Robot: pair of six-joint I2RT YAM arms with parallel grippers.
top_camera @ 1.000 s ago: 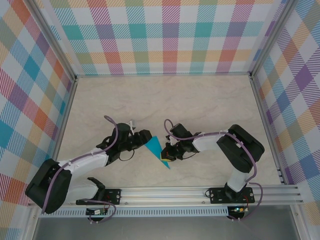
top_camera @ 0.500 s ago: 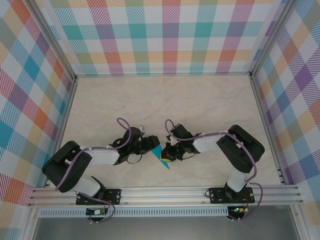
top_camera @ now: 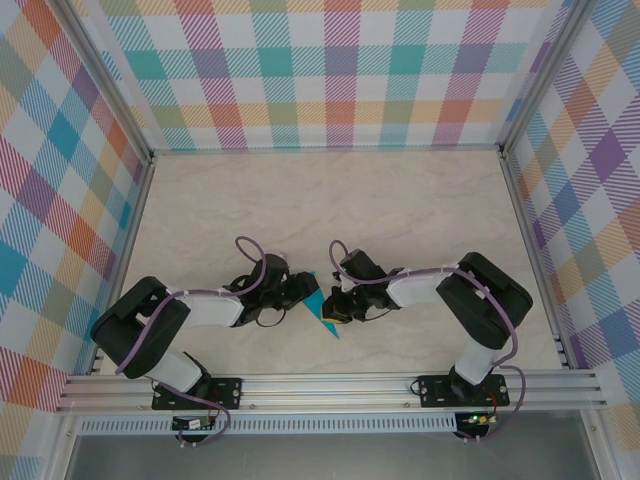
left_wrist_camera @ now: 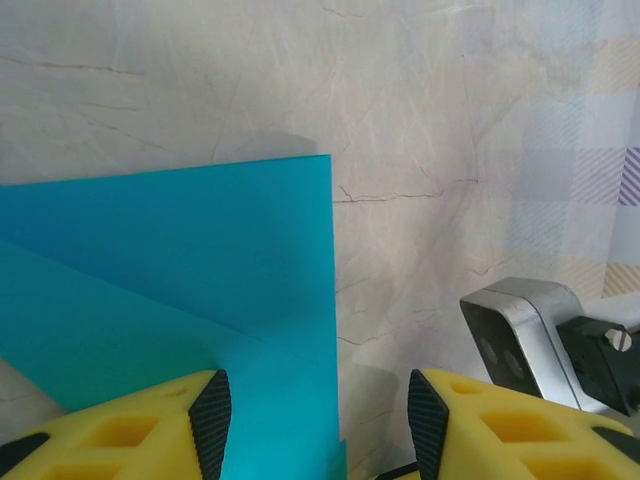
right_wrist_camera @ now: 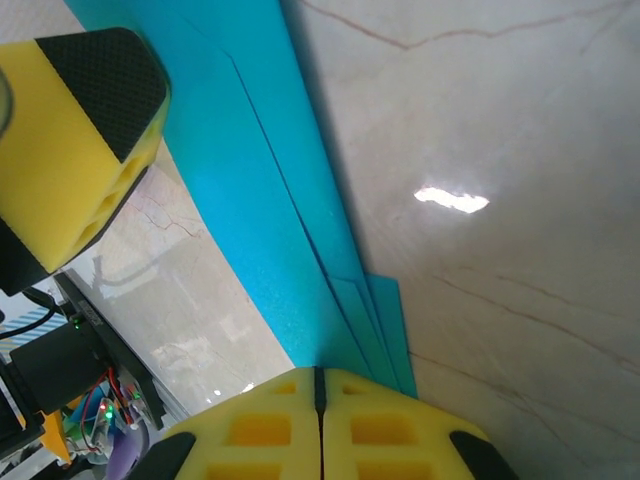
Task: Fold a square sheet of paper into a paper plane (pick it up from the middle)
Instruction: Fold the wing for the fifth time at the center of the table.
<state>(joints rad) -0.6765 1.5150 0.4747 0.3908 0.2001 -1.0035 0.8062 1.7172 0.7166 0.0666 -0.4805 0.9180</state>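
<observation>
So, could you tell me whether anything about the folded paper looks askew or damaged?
Only slightly: where the right gripper clamps the folded sheet of paper, its jaws shut, the layers' edges sit stepped rather than flush, so the fold looks a little misaligned. I see no tears.

— What colour is the paper plane [top_camera: 322, 315] at the left hand [left_wrist_camera: 318, 420]?
— Plain teal-blue. That hand's fingers [left_wrist_camera: 120, 432] are yellow with black pads [left_wrist_camera: 212, 418]; the right hand [right_wrist_camera: 320, 385] is yellow too.
— And the tabletop [top_camera: 400, 210] beneath them?
— Cream, veined with brown. The walls [top_camera: 340, 70] are pastel plaid.
</observation>
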